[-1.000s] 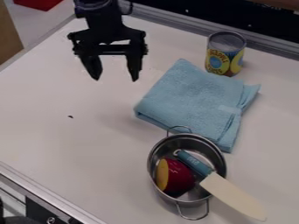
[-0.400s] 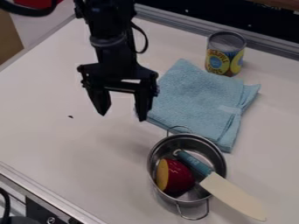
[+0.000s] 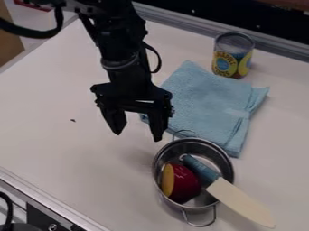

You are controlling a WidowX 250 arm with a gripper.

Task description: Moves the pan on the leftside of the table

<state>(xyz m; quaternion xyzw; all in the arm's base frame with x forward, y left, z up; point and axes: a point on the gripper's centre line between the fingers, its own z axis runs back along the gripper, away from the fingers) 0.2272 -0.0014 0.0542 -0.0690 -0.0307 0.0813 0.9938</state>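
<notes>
Sitting on the near part of the table (image 3: 72, 153), right of the middle, the pan (image 3: 194, 144) held a red and yellow toy (image 3: 183, 182) and a utensil (image 3: 240, 200), its pale blade sticking out over the rim. Up and left of it, the gripper (image 3: 138, 137) hung with its fingers (image 3: 158, 126) spread apart. Farther back lay a folded blue cloth (image 3: 208, 99), and past that stood a can (image 3: 232, 56).

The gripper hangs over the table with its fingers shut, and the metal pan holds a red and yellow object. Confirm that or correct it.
The fingers are wrong: in the camera view the gripper hangs over the table with its fingers open. The metal pan does hold a red and yellow object.
</notes>
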